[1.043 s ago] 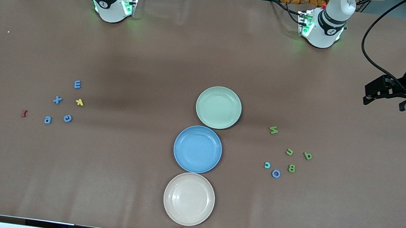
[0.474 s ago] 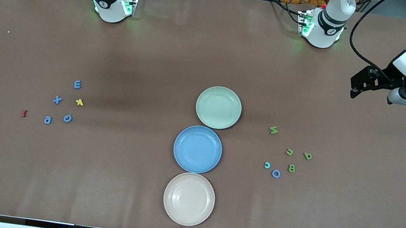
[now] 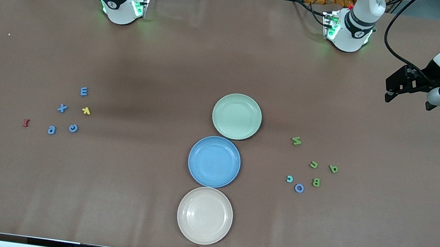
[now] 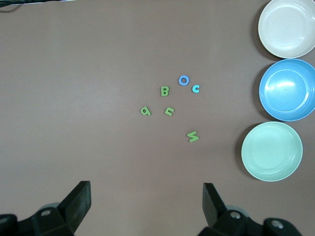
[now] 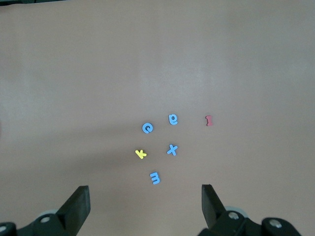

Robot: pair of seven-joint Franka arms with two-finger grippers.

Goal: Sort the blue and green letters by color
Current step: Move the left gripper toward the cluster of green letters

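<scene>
left gripper (image 4: pixel 145 209) spread wide, nothing held, high over table's left-arm end | small flat olive-green letters (image 3: pixel 316 182) well apart from its fingers (image 4: pixel 78 201) | right gripper (image 5: pixel 145 206) spread wide, empty, above small flat mid-blue letters (image 5: pixel 172 150)

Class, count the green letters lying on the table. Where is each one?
4, clustered toward the left arm's end: N farthest from the camera, u beside q, B nearest. None appears hidden.

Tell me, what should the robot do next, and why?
Probably lower the open left gripper toward the green N. No letter is on a plate yet, both grippers are empty, and N lies closest to the green plate. The right gripper waits open above the blue letters.
</scene>
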